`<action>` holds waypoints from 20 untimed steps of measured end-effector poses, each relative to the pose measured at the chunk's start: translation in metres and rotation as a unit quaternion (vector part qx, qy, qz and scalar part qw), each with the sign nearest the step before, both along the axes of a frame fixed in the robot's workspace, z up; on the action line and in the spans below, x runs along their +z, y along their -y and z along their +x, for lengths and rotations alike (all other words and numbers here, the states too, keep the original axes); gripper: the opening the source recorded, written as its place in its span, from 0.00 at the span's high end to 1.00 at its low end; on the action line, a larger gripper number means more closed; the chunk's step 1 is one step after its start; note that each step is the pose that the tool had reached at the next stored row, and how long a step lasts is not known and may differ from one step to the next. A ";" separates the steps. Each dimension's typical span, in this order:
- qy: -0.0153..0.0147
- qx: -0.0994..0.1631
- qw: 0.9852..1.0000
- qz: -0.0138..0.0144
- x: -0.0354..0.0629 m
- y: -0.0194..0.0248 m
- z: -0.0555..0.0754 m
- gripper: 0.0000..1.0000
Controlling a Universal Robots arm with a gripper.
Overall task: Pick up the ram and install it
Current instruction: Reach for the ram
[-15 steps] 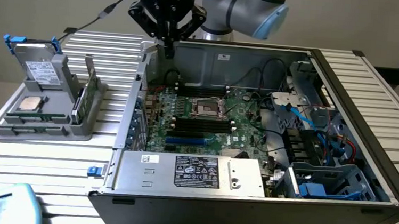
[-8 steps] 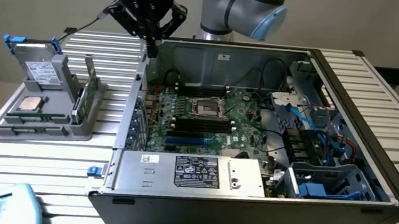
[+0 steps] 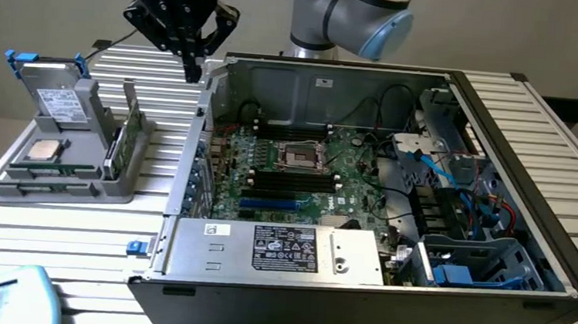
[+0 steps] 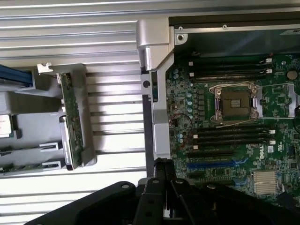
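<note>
The hand point(image 3: 190, 71) hangs closed and empty over the open computer case's point(image 3: 360, 315) corner — the ram point(image 4: 69, 122) stands on edge in the gray holder point(image 3: 65, 187) on the surface point(image 3: 45, 243) beside the case.

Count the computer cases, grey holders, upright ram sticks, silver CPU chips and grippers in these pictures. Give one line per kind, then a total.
case: 1
holder: 1
ram: 2
CPU chip: 1
gripper: 1
Total: 6
</note>
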State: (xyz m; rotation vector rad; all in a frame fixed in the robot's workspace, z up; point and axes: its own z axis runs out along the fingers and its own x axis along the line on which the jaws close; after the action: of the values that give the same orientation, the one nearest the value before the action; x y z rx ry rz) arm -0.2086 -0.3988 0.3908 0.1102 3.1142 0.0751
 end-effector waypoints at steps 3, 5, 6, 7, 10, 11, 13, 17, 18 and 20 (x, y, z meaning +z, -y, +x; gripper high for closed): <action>0.000 0.000 1.000 0.000 -0.0006 0.0000 -0.014 0.90; 0.000 0.000 1.000 0.000 -0.0016 0.0000 -0.023 0.90; 0.000 0.001 1.000 0.000 -0.0024 0.0000 -0.027 0.90; 0.000 0.001 1.000 0.000 -0.0033 0.0000 -0.032 0.90; 0.000 0.002 1.000 0.000 -0.0064 0.0000 -0.045 0.90; 0.000 0.003 1.000 0.000 -0.0075 0.0000 -0.050 0.90; 0.000 0.003 1.000 0.000 -0.0110 0.0000 -0.059 0.90; 0.000 0.003 1.000 0.000 -0.0183 0.0000 -0.077 0.90; 0.000 0.003 1.000 0.000 -0.0201 0.0000 -0.082 0.90; 0.000 0.003 1.000 0.000 -0.0235 0.0000 -0.091 0.90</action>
State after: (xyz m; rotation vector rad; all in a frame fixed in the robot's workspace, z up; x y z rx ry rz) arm -0.2993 -0.3987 0.3672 0.0996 3.1147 0.0751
